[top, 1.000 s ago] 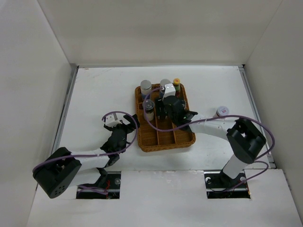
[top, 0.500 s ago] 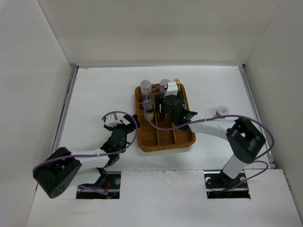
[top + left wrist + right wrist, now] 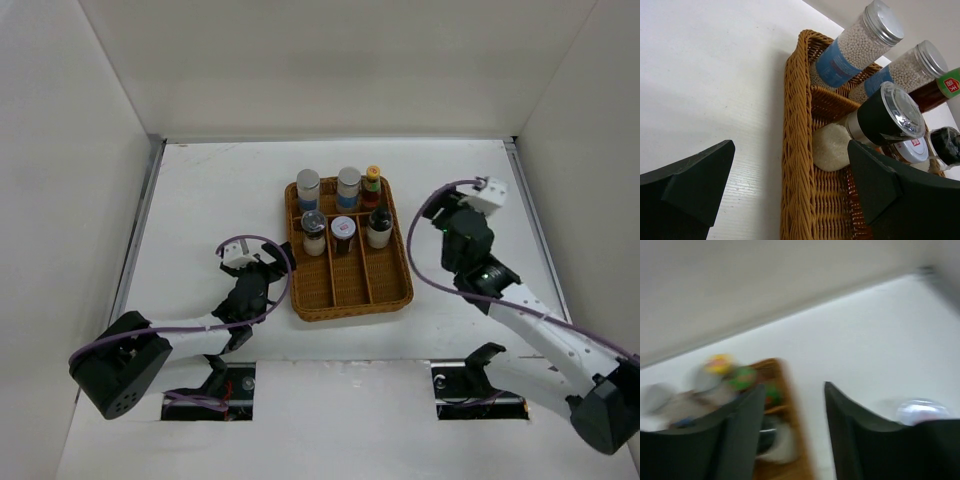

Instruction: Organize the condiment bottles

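Note:
The wicker tray (image 3: pixel 350 290) holds six condiment bottles. At the back stand two silver-lidded, blue-labelled jars (image 3: pixel 308 185) (image 3: pixel 348 183) and the red sauce bottle (image 3: pixel 373 180). In front stand a dark-lidded jar (image 3: pixel 314 232), a white-lidded jar (image 3: pixel 343 233) and another dark-lidded jar (image 3: pixel 379 227). My left gripper (image 3: pixel 268 262) is open and empty, straddling the tray's left rim (image 3: pixel 799 150). My right gripper (image 3: pixel 447 212) is open and empty, right of the tray. One pale-lidded jar (image 3: pixel 922 412) stands on the table behind my right finger; my right arm hides it in the top view.
White walls enclose the table on the left, back and right. The tray's front compartments (image 3: pixel 350 285) hold nothing. The right wrist view is motion-blurred. Bare table lies left of the tray and at the far right.
My right arm has swung from over the tray's back rows out to the right, above the lone jar. The tray's middle row is now uncovered. My left arm has not moved.

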Robot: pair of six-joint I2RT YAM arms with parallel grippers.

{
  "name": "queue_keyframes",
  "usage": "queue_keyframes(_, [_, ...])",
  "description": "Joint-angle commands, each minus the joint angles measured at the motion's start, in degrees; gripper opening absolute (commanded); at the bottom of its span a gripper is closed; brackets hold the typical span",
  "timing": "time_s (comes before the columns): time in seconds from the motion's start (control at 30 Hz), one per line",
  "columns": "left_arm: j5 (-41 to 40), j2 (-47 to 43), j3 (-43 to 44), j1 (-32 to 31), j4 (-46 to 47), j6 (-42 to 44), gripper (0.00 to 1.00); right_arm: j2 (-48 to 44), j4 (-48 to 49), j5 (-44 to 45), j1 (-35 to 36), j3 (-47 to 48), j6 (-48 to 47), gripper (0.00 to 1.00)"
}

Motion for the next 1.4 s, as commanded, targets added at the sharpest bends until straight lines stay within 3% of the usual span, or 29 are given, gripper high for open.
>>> queue_keyframes(0.0, [0.5,-1.0,1.0,-0.5,3.1,-0.8,1.00,-3.2,-9.0,7.8,-10.6,-5.7,4.7,0.77])
queue_keyframes(0.03, [0.5,-0.5,1.1,-0.5,3.1,-0.8,1.00,-3.6,-10.0,7.3,-13.7,-6.7,6.2,0.90])
queue_keyframes(0.1, [0.5,-0.5,1.1,-0.8,3.1,-0.8,1.00,-1.7,-11.5,3.6,-19.2,-7.0,6.9,1.00])
queue_keyframes(0.23, [0.5,-0.5,1.1,-1.1,3.1,-0.8,1.00,6.2,-12.2,-7.6,-24.0,-5.2,6.7,1.00])
queue_keyframes(0.57, [0.6,-0.2,1.2,-1.1,2.8,-0.8,1.00,19.5,-5.6,-11.5,-26.9,-3.3,7.5,1.00])
queue_keyframes(0.63, [0.6,0.0,1.2,-1.0,3.1,-0.8,1.00,20.6,-3.6,-12.2,-27.2,-3.2,7.5,0.86])
queue_keyframes(0.7, [0.6,0.6,1.4,-0.8,3.1,-0.8,1.00,20.5,-1.9,-12.4,-27.3,-3.5,7.4,0.65])
queue_keyframes(0.77, [0.6,0.2,1.3,-0.8,3.0,-0.8,1.00,17.2,-0.2,-10.9,-26.6,-4.7,7.3,0.55])
queue_keyframes(0.9, [0.6,0.5,1.3,-0.4,3.1,-0.8,1.00,5.4,-1.4,-5.9,-17.3,-6.6,3.9,0.51])
queue_keyframes(1.07, [1.2,0.8,1.7,-0.1,2.8,-0.8,1.00,-4.5,-10.6,-7.4,-0.9,-4.6,3.4,0.51])
queue_keyframes(1.23, [0.9,-0.8,1.6,1.4,2.3,-0.8,1.00,0.2,-9.2,-8.4,16.6,-0.8,6.9,0.51])
queue_keyframes(1.37, [0.8,-3.8,1.6,3.1,0.8,-0.4,1.00,7.6,-2.8,-9.9,21.9,2.5,5.5,0.52])
